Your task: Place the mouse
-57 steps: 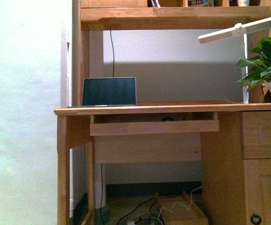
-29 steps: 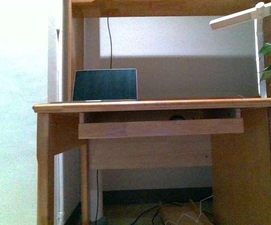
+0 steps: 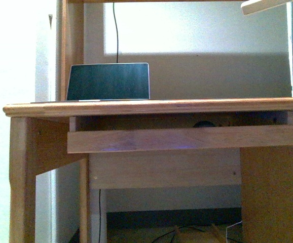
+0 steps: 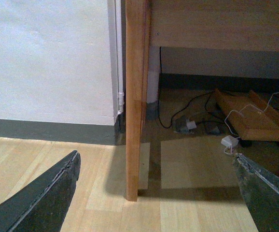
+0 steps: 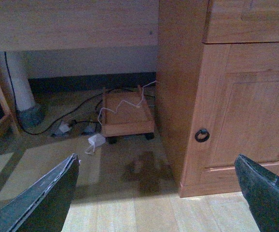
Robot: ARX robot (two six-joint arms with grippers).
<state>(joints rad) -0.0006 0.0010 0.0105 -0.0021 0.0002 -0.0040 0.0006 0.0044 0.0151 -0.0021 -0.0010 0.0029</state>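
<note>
Two claws are seen spread wide and empty, the left claw (image 4: pixel 155 155) and the right claw (image 5: pixel 155 157) held low over the floor (image 4: pixel 43 159). A dark hump, judged to be the mouse (image 3: pixel 203 124), is shown only in the front view, behind the front rail of the pull-out tray (image 3: pixel 182 139), under the front edge of the desk (image 3: pixel 151 107), right of middle. The approach is judged in hand; a reach up to the tray is called for next. A cupboard door (image 5: pixel 253 116) is shown by the right wrist view alone.

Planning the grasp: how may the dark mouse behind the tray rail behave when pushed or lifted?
Only the low rounded top of the mouse shows, so it probably slides rather than tips. It looks much smaller than the laptop, so likely light.
</note>
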